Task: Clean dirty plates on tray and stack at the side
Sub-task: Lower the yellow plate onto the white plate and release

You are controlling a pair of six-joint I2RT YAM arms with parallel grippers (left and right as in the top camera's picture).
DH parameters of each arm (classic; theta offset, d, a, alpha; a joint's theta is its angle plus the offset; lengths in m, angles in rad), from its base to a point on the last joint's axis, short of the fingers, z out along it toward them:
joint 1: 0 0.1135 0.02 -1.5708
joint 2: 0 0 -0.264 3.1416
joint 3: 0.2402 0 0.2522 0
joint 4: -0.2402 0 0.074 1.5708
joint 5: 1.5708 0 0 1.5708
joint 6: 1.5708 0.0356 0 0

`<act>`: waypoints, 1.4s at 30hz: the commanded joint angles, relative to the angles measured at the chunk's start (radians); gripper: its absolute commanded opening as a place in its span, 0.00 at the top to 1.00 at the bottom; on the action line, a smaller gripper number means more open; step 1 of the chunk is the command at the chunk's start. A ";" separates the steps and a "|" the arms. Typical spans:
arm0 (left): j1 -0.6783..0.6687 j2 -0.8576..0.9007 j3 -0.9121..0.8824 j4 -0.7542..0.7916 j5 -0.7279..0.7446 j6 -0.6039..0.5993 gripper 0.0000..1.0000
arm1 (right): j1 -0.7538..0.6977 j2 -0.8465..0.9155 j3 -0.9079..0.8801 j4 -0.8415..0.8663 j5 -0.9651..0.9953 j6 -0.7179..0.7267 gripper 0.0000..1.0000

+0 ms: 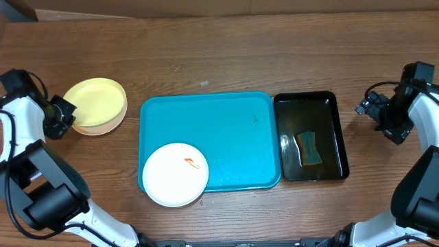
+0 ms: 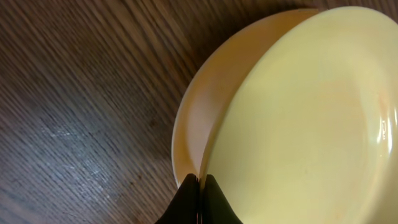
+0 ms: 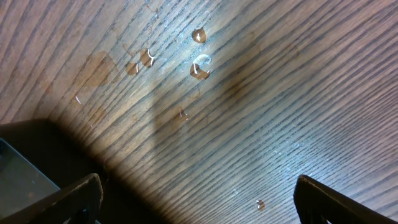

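The turquoise tray (image 1: pixel 226 123) lies mid-table. A white plate (image 1: pixel 171 182) with an orange-red smear (image 1: pixel 193 163) sits on its front left corner, overhanging the rim. To the left of the tray a pale yellow-green plate (image 1: pixel 97 101) (image 2: pixel 305 118) rests offset on another plate (image 1: pixel 103 129) (image 2: pixel 205 106), of which only a crescent shows. My left gripper (image 1: pixel 65 108) (image 2: pixel 200 182) is at their left edge, shut on the yellow-green plate's rim. Over bare wood, right of the black tub, my right gripper (image 1: pixel 361 108) (image 3: pixel 196 186) stands wide open and empty.
A black tub (image 1: pixel 339 137) (image 3: pixel 25 162) with water and a sponge (image 1: pixel 310 148) stands against the tray's right side. Water drops (image 3: pixel 199 65) lie on the wood below the right gripper. Both arms' bases stand at the front edge.
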 commanded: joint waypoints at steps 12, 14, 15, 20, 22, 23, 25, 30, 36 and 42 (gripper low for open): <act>-0.007 0.003 -0.004 0.008 0.728 0.342 0.00 | 0.000 0.002 0.004 0.003 -0.005 0.001 0.00; -0.018 0.003 -0.004 -0.005 0.933 0.418 0.00 | 0.000 0.002 0.004 0.003 -0.005 0.001 0.00; -0.027 0.003 -0.004 -0.017 1.010 0.450 0.00 | 0.000 0.002 0.004 0.003 -0.005 0.001 0.00; -0.108 0.003 -0.004 -0.132 1.127 0.559 0.00 | 0.000 0.002 0.004 0.003 -0.005 0.001 0.00; -0.160 0.003 -0.004 -0.197 1.126 0.623 0.00 | 0.000 0.002 0.004 0.003 -0.005 0.001 0.00; -0.189 0.003 -0.004 -0.229 1.126 0.649 0.00 | 0.000 0.002 0.004 0.003 -0.005 0.001 0.00; -0.250 0.003 -0.004 -0.264 1.124 0.666 0.00 | 0.000 0.002 0.004 0.003 -0.005 0.001 0.00; -0.391 0.003 -0.004 -0.249 1.139 0.671 0.00 | 0.000 0.002 0.004 0.003 -0.005 0.001 0.00; -0.539 0.003 -0.003 -0.163 1.129 0.620 0.49 | 0.000 0.002 0.004 0.003 -0.005 0.001 0.00; -0.584 -0.024 -0.003 -0.235 1.095 0.569 0.91 | 0.000 0.002 0.004 0.003 -0.005 0.001 0.00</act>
